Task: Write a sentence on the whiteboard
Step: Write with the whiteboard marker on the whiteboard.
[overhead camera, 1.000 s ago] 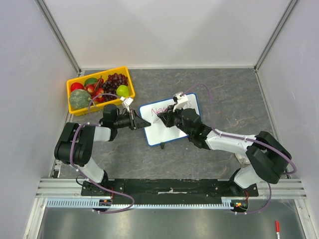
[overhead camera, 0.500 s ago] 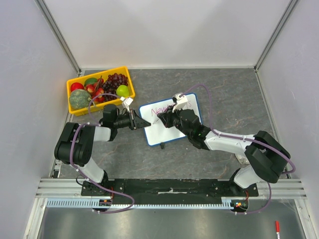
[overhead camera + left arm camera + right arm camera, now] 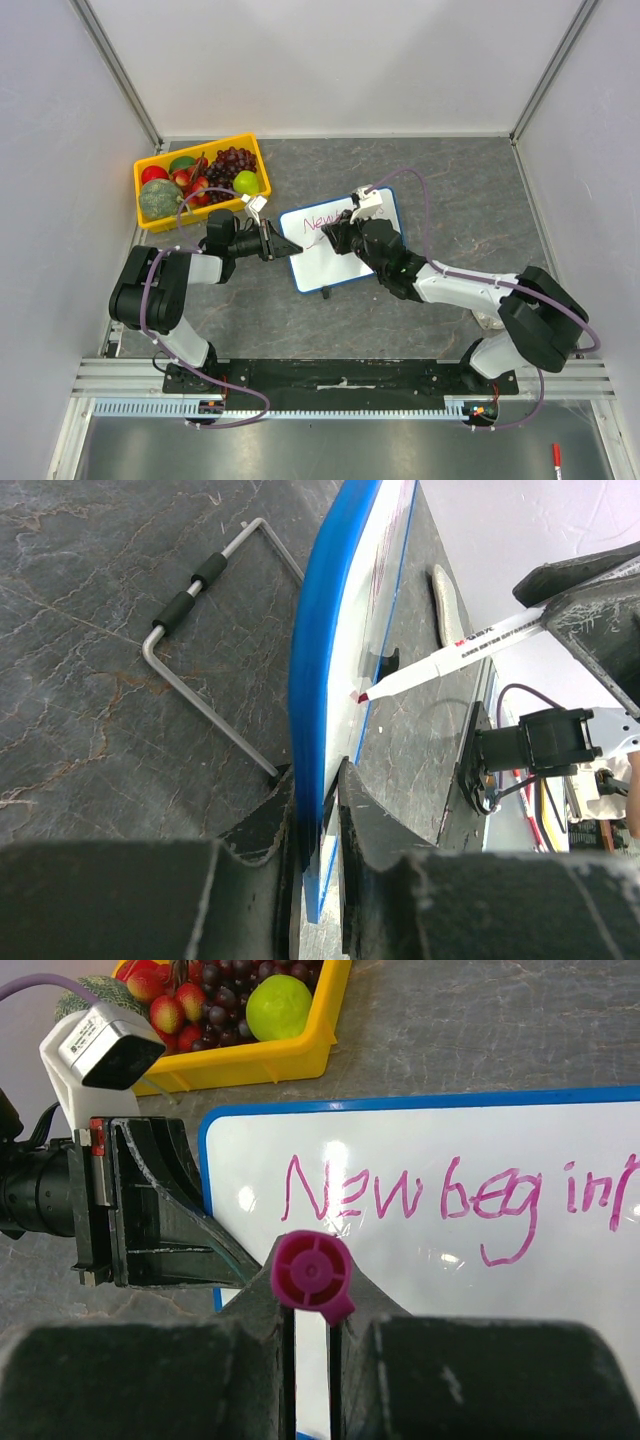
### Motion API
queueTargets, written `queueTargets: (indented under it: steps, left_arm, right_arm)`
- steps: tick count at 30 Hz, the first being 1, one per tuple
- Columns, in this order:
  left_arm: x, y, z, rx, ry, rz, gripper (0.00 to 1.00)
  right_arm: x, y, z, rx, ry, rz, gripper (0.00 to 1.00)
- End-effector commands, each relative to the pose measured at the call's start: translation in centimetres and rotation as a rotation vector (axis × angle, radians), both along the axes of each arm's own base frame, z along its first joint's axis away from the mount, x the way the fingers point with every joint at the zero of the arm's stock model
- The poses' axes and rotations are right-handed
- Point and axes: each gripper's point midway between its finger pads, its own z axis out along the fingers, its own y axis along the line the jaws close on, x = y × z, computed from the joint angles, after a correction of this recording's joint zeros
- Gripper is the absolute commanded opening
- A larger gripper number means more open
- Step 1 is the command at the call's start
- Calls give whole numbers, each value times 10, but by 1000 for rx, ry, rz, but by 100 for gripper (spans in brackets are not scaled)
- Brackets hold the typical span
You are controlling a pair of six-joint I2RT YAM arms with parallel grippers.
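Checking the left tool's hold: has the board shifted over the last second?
No. The board keeps its place and angle against the yellow tray, left edge clamped in the left tool.

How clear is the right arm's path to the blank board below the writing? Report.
Probably clear: the right claw holds the marker at the whiteboard, nothing covers the white below the sentence, and the left claw grips only the edge.

Overhead view, close wrist views, whiteboard (image 3: 322, 264) shared
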Motion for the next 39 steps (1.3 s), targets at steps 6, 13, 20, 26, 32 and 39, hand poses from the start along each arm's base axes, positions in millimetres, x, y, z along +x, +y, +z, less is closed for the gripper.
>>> queueTargets:
  steps: [6,13,20,26,32,39]
  left_arm:
    - [5,1,-6,35,-36,3,2]
    - [5,1,-6,33,-34,2,2]
    - [5,1,-5,34,-42,3,2]
    - [6,1,-4,34,-42,3,2]
    - [6,2,-5,35,-40,5,2]
    - [5,2,-5,36,-40,4,2]
  right_arm:
    - [7,-3,57,107,-69,-40,0]
    - [16,12,59,111,-63,-21,0]
    - [18,16,40,89,-31,-19,0]
    - [14,10,30,71,-16,-24,0]
    - [8,4,23,60,-6,-25,0]
    - [6,-1,13,46,10,-33,0]
